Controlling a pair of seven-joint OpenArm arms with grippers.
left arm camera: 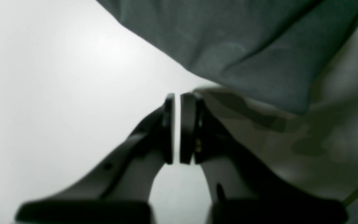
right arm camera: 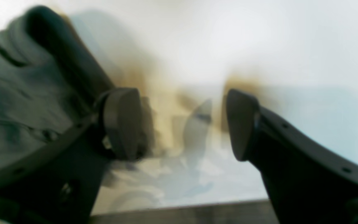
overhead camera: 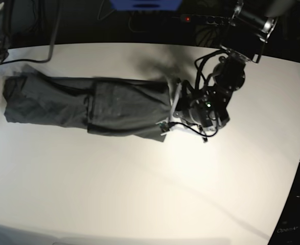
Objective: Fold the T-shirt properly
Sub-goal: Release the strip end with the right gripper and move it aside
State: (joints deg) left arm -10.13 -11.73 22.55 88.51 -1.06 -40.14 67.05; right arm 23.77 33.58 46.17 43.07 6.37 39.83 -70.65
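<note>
The left fingers [left arm camera: 177,129] are clenched on nothing, pads nearly touching, hovering over bare white bench [left arm camera: 57,93] just beside one end of the T-shirt [left arm camera: 244,46]. The right fingers [right arm camera: 182,124] stand released, wide apart and empty, one pad [right arm camera: 121,123] just beside the dark grey cloth's other end, near the bench's edge. The T-shirt lies on the bench as a long narrow band, folded lengthwise, nearer the bench's far edge.
</note>
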